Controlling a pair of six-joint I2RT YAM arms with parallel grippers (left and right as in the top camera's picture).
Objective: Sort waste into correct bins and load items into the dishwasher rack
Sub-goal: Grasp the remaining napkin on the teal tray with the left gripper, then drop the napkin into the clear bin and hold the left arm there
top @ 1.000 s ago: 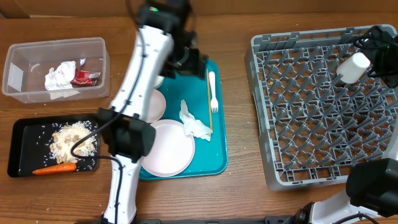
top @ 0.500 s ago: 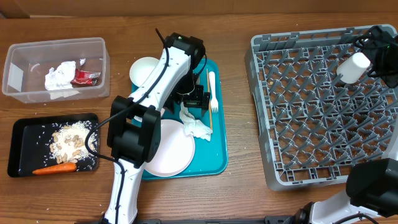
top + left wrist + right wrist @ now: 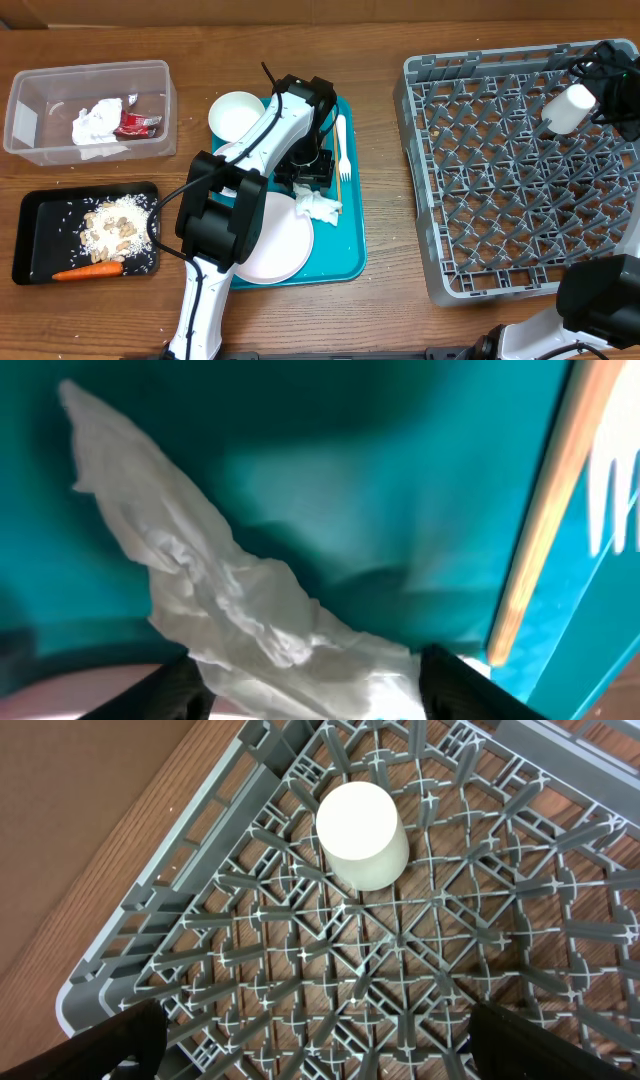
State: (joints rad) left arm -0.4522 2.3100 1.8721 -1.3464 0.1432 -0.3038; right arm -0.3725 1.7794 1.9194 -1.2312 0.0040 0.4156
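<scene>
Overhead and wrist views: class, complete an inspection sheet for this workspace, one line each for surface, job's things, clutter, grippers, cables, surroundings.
Surface: wooden table.
Job's things: napkin and red-and-white wrapper in the clear tub; food scraps and carrot in the black tray; plate, fork, wooden stick and second napkin on the teal serving tray, bowl at its far corner; cup in the dishwasher rack.
Clutter: nothing seen.
Grippers: left gripper astride the second napkin, grip unclear; right gripper open above the rack, empty.
Cables: black cable looping beside the left arm.
Surroundings: brown board beyond the table's far edge.

Crumpled napkin (image 3: 230,600) — teal tray (image 3: 400,480), wooden stick (image 3: 545,510) beside
</scene>
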